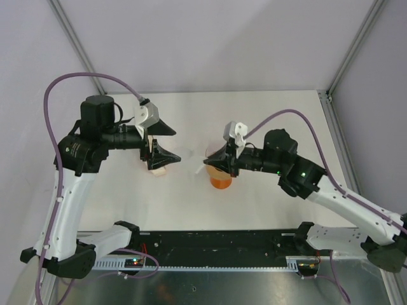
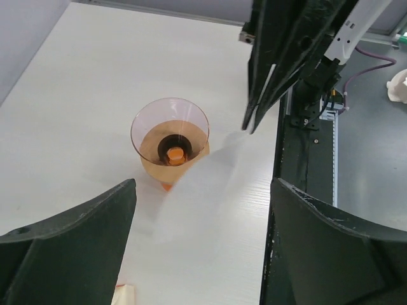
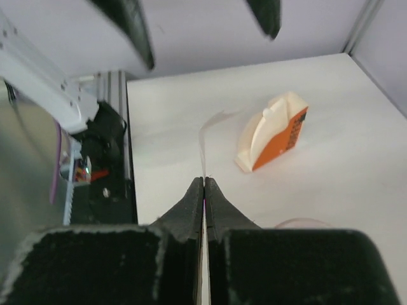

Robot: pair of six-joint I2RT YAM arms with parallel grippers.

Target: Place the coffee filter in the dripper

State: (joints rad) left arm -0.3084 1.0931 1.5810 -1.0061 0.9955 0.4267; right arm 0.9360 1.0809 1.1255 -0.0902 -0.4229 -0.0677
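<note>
Near the dripper (image 2: 147,130), right gripper (image 3: 204,180) pinching coffee filter (image 3: 201,143), left gripper (image 1: 177,144) spread wide

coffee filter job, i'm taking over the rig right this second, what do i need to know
Left gripper: open and empty, high above the table.
Right gripper: shut on the coffee filter, pinching it by one edge in the air.
Dripper: upright on an orange cup on the table, no paper in it.
Done: a single filter is off the stack and in the right gripper.
Left: bring it over the dripper's mouth, lower it in, let go.
</note>
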